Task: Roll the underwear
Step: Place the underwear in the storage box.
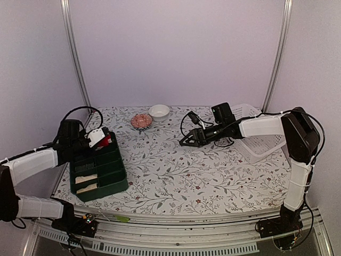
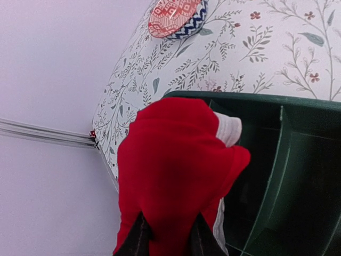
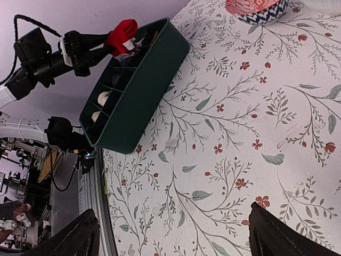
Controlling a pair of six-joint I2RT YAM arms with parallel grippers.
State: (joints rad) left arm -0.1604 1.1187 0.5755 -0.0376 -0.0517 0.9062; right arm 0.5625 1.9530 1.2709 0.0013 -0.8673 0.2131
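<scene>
- Red underwear (image 2: 176,176) fills left wrist view, bunched, clamped in left claw (image 2: 169,234) over far end of green bin (image 2: 298,176), at left edge of worktop (image 1: 176,170).
- Cream rolls (image 1: 85,180) sit in near compartments.
- Step, prob.: stowing; next needs lowering into a free slot, then release.
- Right claw (image 3: 176,234): jaws wide apart, empty, mid-worktop.
- No readable writing.

Soft, even light covers the flowered desk (image 1: 213,176), shadows faint, no glare. Up close the red underwear (image 2: 176,170) is oversaturated and soft (folds barely readable). The right end effector (image 3: 173,237) shows fingers (image 3: 277,237) dark and blurred.
</scene>
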